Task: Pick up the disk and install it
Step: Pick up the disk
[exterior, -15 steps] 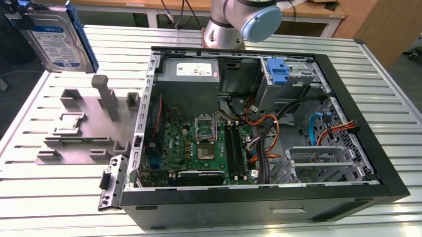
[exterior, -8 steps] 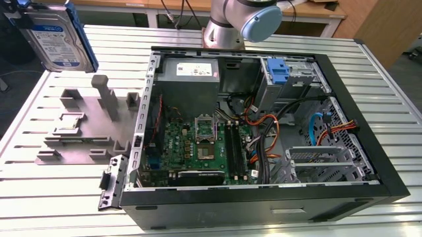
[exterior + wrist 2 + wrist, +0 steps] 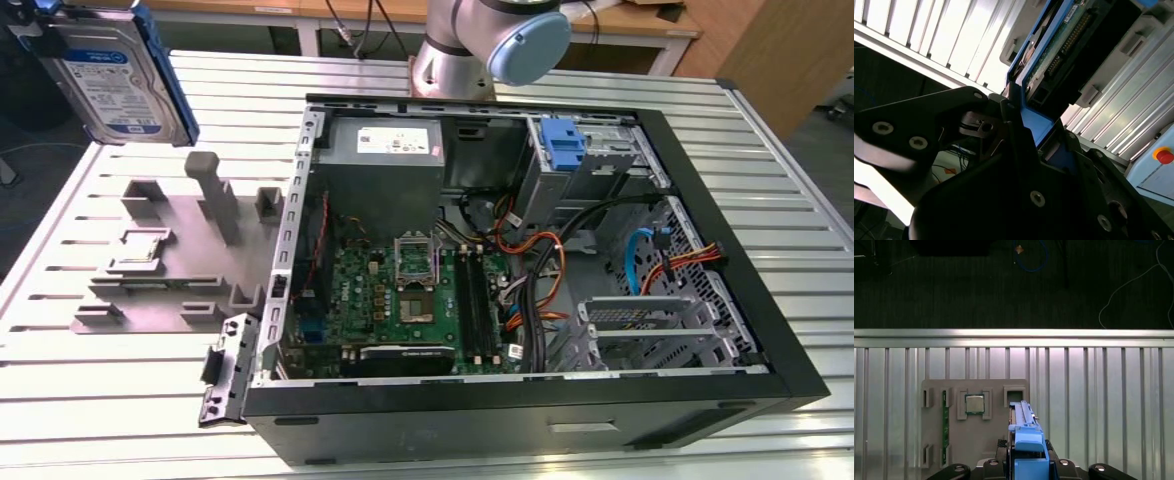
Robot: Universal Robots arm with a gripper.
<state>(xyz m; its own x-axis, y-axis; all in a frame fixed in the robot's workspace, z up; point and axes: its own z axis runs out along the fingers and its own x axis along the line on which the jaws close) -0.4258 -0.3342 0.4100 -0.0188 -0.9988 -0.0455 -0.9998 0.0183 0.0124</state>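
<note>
The pick-up looks done: the end effector [image 3: 1013, 122] is clamped on the disk [image 3: 118, 80], held in the air over the surface's [image 3: 107, 400] far corner on the exterior view's left, clear of the grey fixture [image 3: 174, 250]. Installing it in the open computer case [image 3: 787, 360] remains.

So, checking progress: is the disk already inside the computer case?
No, the disk hangs in the air outside the computer case, near the grey fixture.
</note>
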